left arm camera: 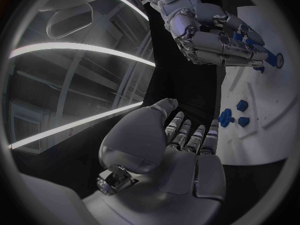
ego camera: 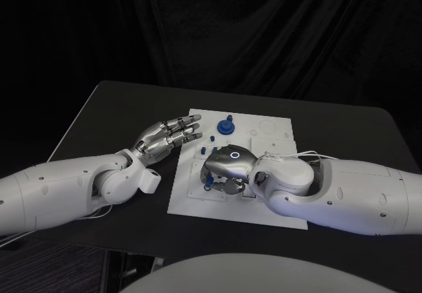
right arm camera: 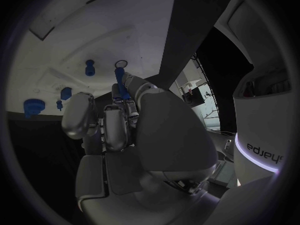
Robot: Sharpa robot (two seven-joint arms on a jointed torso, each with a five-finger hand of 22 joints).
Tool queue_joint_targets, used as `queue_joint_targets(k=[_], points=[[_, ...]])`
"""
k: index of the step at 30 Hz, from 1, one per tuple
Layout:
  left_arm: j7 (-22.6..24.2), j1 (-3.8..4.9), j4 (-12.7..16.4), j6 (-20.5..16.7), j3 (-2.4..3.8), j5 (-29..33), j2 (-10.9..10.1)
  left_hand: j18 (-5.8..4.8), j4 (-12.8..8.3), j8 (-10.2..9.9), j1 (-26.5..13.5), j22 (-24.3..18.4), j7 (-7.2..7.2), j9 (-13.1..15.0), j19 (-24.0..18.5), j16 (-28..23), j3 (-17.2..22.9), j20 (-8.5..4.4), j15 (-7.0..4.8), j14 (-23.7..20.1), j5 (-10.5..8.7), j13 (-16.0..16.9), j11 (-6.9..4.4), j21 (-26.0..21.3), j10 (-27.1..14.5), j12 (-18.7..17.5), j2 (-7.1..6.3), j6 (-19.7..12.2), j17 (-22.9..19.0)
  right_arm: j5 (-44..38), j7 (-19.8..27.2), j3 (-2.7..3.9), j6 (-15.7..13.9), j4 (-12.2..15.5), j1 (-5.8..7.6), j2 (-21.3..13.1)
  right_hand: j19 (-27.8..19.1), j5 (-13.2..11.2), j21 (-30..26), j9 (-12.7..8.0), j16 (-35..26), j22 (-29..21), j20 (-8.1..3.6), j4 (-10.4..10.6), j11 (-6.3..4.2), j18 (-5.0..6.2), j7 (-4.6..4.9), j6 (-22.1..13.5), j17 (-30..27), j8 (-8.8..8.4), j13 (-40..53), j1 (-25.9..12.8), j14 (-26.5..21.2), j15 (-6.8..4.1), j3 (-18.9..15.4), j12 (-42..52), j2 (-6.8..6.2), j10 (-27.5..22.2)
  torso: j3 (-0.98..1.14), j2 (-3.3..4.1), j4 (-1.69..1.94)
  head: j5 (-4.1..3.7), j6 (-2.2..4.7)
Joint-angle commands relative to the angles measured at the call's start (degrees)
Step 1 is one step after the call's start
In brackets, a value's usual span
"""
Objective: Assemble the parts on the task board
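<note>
The white task board (ego camera: 274,139) lies mid-table. My right hand (ego camera: 225,170) is curled low over its near-left part and grips a slim blue part with a ring end (right arm camera: 119,76), also seen as the blue part (left arm camera: 270,59) poking out from the right hand (left arm camera: 209,32). My left hand (ego camera: 168,137) hovers at the board's left edge, fingers stretched out flat, holding nothing. A blue gear-like part (ego camera: 227,127) stands at the board's far side, with small blue pieces (ego camera: 205,148) nearer the hands. The right wrist view shows a blue peg (right arm camera: 90,67) on the board (right arm camera: 56,50).
Bare black table (ego camera: 123,110) surrounds the board, with room to the left and right. Further blue parts (left arm camera: 226,117) sit on the board (left arm camera: 272,102) beyond my left hand (left arm camera: 184,152). A thin white cable (ego camera: 303,155) runs by my right wrist.
</note>
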Motion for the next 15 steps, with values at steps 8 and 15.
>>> queue_joint_targets(k=[8, 15], points=[[4.30, -0.10, -0.05, 0.05, 0.05, 0.08, 0.25, -0.99, -0.02, 0.19, -0.09, -0.58, 0.14, 0.03, -0.04, 0.25, 0.61, -0.05, -0.26, 0.23, 0.28, 0.07, 0.16, 0.02, 0.37, 0.24, -0.22, 0.18, 0.03, -0.65, 0.52, 0.03, 0.46, -0.87, -1.14, 0.48, 0.15, -0.25, -0.11, 0.19, -0.20, 8.27, -0.42, -0.27, -2.55, -0.71, -0.24, 0.04, -0.04, 0.19, 1.12, -0.38, -0.16, -0.42, 0.01, 0.09, 0.01, 2.85, 0.06, 0.01, -0.11, 0.10, 0.01], [4.19, -0.10, -0.19, 0.28, 0.05, 0.08, 0.47, -1.00, -0.01, 0.18, -0.09, -0.50, 0.14, 0.03, 0.00, 0.25, 0.63, -0.05, -0.26, 0.22, 0.29, 0.06, 0.17, 0.03, 0.35, 0.20, -0.21, 0.16, 0.03, -0.65, 0.88, 0.03, -0.07, -1.62, -1.65, 0.87, 0.18, -0.25, -0.02, 0.31, -0.18, 8.30, -0.43, -0.32, -2.54, -0.74, -0.23, -0.07, 0.01, 0.16, 1.15, -0.37, -0.15, -0.42, 0.01, 0.02, 0.02, 2.77, 0.10, 0.04, -0.13, 0.16, 0.01]])
